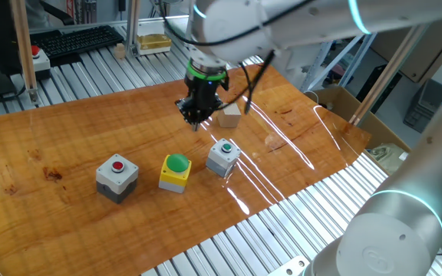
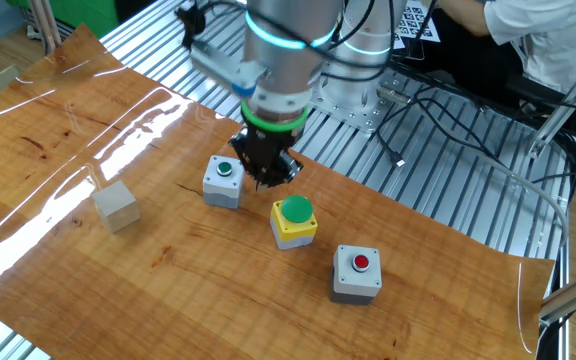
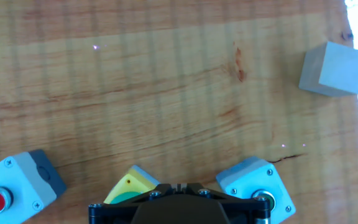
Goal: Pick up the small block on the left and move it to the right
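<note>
The small block point(image 1: 229, 115) is a plain pale wooden cube on the wooden tabletop. It also shows in the other fixed view point(image 2: 116, 207) and at the upper right of the hand view point(image 3: 332, 68). My gripper point(image 1: 194, 115) point(image 2: 266, 175) hovers above the table beside the block, apart from it, near the green-button boxes. In the hand view the gripper point(image 3: 179, 185) has its jaws closed together with nothing between them.
A grey box with a green button point(image 1: 223, 156), a yellow box with a green dome button point(image 1: 176, 172) and a grey box with a red button point(image 1: 117, 177) stand in a row near the front. A keyboard point(image 1: 75, 40) lies off the wooden board at the back.
</note>
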Tool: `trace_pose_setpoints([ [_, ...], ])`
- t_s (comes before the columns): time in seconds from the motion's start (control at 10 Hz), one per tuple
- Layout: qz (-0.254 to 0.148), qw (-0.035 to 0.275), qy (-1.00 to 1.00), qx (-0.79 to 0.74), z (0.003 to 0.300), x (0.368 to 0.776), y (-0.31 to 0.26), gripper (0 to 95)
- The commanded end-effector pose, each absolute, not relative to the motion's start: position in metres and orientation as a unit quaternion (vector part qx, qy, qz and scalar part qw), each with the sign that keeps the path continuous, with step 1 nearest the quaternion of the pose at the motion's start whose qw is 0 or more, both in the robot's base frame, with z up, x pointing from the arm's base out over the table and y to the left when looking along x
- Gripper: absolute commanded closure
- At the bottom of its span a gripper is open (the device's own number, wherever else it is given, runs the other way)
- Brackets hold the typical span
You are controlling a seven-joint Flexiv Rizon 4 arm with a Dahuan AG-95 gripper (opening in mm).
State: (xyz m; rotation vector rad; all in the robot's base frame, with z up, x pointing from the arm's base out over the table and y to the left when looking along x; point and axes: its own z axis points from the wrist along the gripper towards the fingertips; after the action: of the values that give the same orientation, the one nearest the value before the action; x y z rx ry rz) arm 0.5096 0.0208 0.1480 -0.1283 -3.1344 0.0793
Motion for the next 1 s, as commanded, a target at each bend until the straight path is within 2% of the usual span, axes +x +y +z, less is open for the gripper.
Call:
trace_pose_setpoints([
  [0.1,-0.002,-0.009,-1.000,-0.001,0.149,0.522,0.018,95.0],
  [1.0,0.005,-0.008,-0.999,0.047,0.149,0.569,-0.037,95.0],
])
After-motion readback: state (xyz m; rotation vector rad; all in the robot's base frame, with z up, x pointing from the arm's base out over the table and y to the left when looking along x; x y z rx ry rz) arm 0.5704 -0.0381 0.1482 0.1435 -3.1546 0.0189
